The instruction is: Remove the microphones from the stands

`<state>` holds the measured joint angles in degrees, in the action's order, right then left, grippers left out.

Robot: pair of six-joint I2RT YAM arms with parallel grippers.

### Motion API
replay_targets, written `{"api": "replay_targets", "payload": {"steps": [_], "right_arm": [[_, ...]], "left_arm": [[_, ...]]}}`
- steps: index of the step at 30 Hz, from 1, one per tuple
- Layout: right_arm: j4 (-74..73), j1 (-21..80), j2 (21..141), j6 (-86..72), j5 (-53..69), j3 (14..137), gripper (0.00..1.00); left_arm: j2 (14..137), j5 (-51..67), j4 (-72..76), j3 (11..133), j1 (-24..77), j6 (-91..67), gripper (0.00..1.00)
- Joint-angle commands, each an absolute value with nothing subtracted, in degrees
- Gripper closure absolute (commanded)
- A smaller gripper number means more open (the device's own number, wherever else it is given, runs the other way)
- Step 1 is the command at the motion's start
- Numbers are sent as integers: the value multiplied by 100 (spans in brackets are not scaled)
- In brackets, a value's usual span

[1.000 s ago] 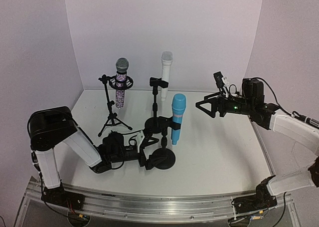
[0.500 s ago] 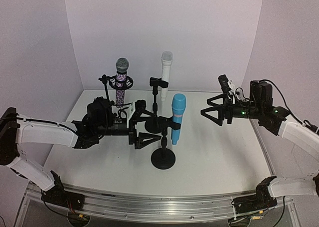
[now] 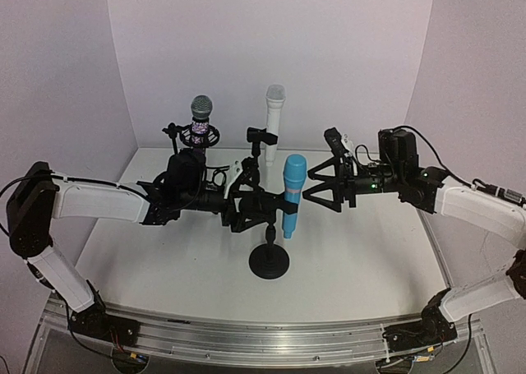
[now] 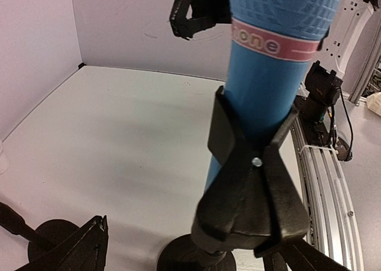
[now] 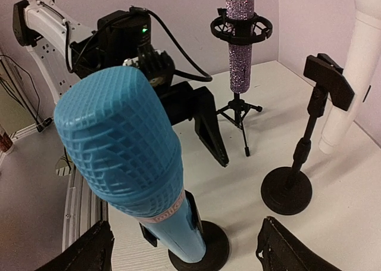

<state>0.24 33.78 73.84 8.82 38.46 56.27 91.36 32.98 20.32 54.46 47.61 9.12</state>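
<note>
At the table's [image 3: 370, 259] 9 o'clock edge, the left arm stretches in toward the middle. Behind its wrist, at about 11 o'clock on the table, a sparkly microphone [image 3: 200, 123] stands upright in a tripod holder.

The left gripper [image 3: 253, 203] sits at 9 o'clock from the blue microphone [image 3: 292, 195], level with the clip [image 3: 271, 200] that holds it. In the left wrist view its jaws are spread wide. One finger [image 4: 80, 250] shows at the low left, well apart from the clip [image 4: 250, 187]. The other is only partly in view at the low right, and contact there cannot be told. Nothing is clenched.

At the table's 12 o'clock, near the back wall, a stand [image 3: 260, 144] rises with a white microphone [image 3: 274, 119] held upright in its clip.

The blue microphone is seated upright in its clip near the table's centre, on a stand with a round black base [image 3: 269, 261]. A pink band [image 4: 274, 44] circles its body above the clip.

The right gripper [image 3: 312, 187] hangs at 3 o'clock from the blue microphone, near its body but apart from it. The right wrist view shows its fingers [image 5: 89, 250] released and set wide, with the blue mesh head [image 5: 119, 140] close up between them and neither finger touching it.
</note>
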Motion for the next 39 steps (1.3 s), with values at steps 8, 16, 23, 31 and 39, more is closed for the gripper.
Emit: {"api": "replay_targets", "payload": {"steps": [8,16,23,31,39], "right_arm": [[1307,3934,7819,709,3915,5805,20],[1477,4030,7994,720,3801,5821,33],[1486,4026,8037,889,3634,5768,41],[1485,4027,8139,1036,3544,5750,47],[1489,4029,8112,1083,3575,5731,62]], "left_arm": [[9173,4153,2335,5861,4660,1207,18],[9140,4177,2403,5874,4643,1213,19],[9118,4227,2434,5835,4644,1263,23],[9148,4289,2479,5844,4641,1269,29],[9115,4315,2482,5816,4641,1310,37]]}}
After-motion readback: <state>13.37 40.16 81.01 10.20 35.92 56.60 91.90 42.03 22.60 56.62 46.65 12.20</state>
